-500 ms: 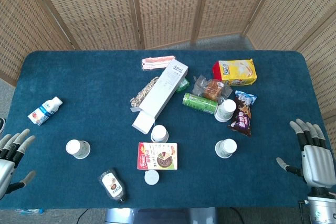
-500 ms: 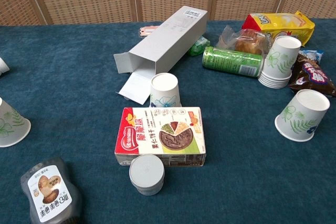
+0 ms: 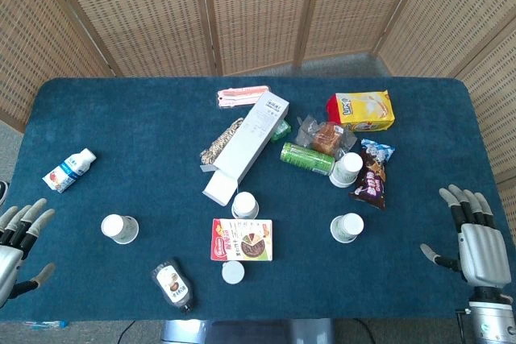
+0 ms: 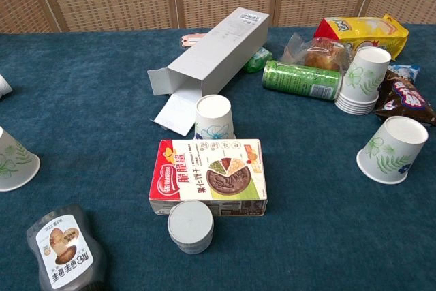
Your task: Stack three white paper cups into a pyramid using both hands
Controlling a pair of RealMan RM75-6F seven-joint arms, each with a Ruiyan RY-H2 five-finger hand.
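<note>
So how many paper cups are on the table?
4 spots: one cup left, one behind the cookie box, one right, and a nested stack, count hidden, beside the green can.

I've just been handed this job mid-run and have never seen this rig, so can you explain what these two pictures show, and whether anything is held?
These are two cameras on one robot. The head view looks down on the whole blue table; the chest view looks low across its middle. The robot has two arms with finger hands: the left hand and the right hand show at the lower corners of the head view, fingers spread, holding nothing. Loose paper cups stand upside down: the left cup, the middle cup, the right cup, and a cup stack. Around them lie a long white carton, a biscuit box, a green can and snack bags.
</note>
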